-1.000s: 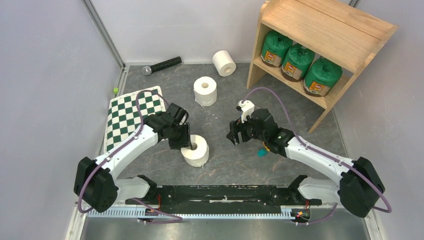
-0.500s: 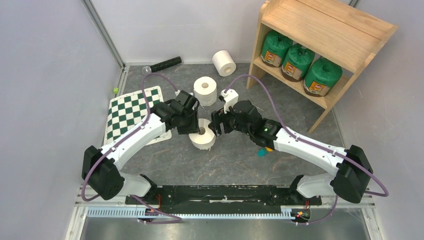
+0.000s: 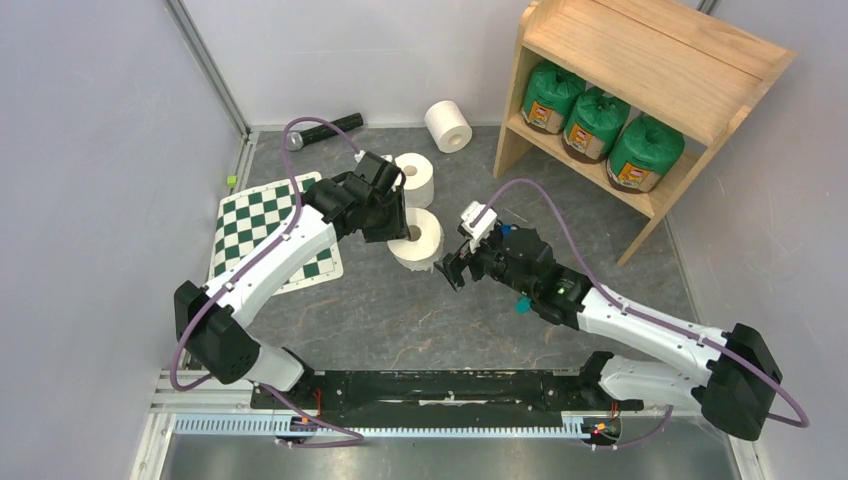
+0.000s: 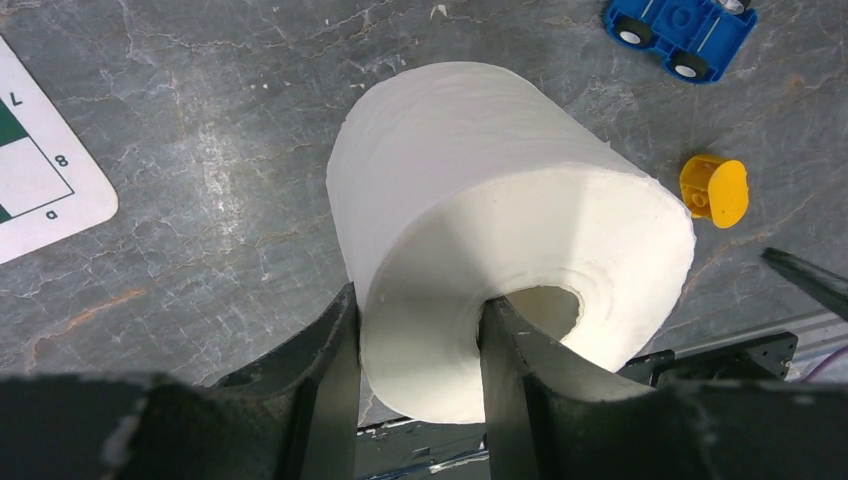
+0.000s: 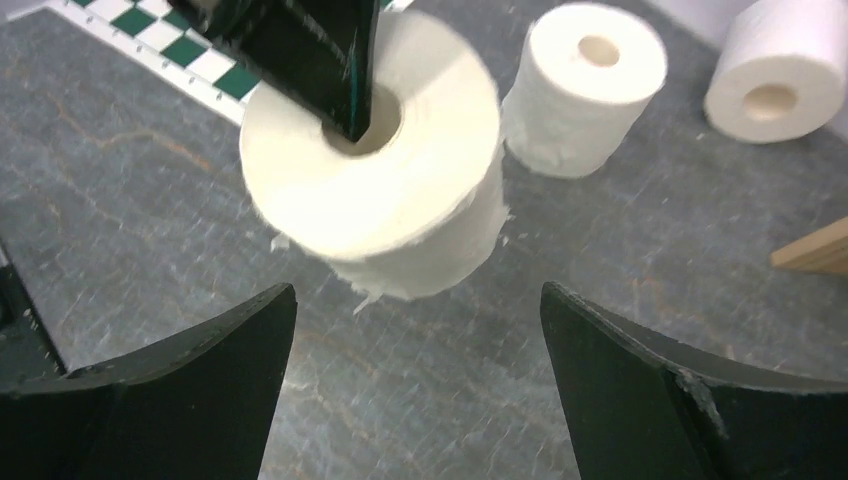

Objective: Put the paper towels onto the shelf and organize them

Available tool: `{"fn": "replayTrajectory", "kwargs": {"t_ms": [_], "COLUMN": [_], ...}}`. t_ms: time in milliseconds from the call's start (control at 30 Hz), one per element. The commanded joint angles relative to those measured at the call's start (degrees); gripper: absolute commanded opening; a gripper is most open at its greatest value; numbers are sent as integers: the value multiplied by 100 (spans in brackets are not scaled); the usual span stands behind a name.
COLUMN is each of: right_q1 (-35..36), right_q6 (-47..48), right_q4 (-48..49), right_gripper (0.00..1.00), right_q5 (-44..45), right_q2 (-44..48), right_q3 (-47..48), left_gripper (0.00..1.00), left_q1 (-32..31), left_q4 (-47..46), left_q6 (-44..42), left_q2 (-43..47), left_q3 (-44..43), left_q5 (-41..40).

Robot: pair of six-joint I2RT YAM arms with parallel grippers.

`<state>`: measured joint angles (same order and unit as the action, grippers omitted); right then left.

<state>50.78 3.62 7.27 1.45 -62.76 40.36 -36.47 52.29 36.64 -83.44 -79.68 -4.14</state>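
Note:
My left gripper (image 3: pixel 401 229) is shut on a bare white paper towel roll (image 3: pixel 419 240), one finger inside its hollow core and the other against its outer wall (image 4: pixel 500 210). The roll hangs tilted above the grey floor. My right gripper (image 3: pixel 451 270) stands open just right of it, the roll (image 5: pixel 380 200) ahead of its fingers and untouched. Two more white rolls stand behind, one (image 3: pixel 416 178) close by and one (image 3: pixel 448 126) near the wall. The wooden shelf (image 3: pixel 650 60) at the back right holds three green-wrapped rolls (image 3: pixel 594 122) on its lower tier.
A green-white checkerboard mat (image 3: pixel 268 232) lies to the left and a black microphone (image 3: pixel 322 131) rests by the back wall. A blue toy car (image 4: pixel 680 35) and a yellow piece (image 4: pixel 715 190) lie on the floor near my right arm. The shelf's foot (image 5: pixel 815 250) is to the right.
My left arm has lifted the white roll and carried it away from the near edge toward the middle. My right gripper came up to it, then drew back a little and opened wider.

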Motion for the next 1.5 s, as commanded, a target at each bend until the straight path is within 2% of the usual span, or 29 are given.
{"fn": "replayTrajectory", "kwargs": {"t_ms": [0,167,400,700,1033,1267,1400,1467], "right_q1": [10,16,63,99,142,168,168,173], "right_q6": [217,-350,-898,-1101,-1355,-1511,-1497,-1457], "right_q4": [507,-689,-1744,-2364,-2414,-2532,-2619,-2708], "right_gripper": [95,90,85,82,76,63,46,33], "right_q5": [648,929,1043,1278,1420,1653,1686,1713], "right_q2": [-37,-859,-1627,-2116,-2548,-2802,-2750,-2741], "right_q3": [494,1994,3061,3397,3612,3882,3930,4002], "left_gripper": [2,2,2,2,2,3,7,12], "left_q1": [-18,-52,-103,-132,-278,-431,-431,-431], "left_q4": [2,-131,-281,-324,-372,-460,-535,-557], "left_q6": [282,443,532,452,409,437,443,426], "left_q2": [155,307,389,368,330,414,539,613], "left_q3": [-240,-120,-91,-193,-234,-131,-8,13], "left_q5": [-64,-212,-333,-474,-784,-1135,-1291,-1383]}}
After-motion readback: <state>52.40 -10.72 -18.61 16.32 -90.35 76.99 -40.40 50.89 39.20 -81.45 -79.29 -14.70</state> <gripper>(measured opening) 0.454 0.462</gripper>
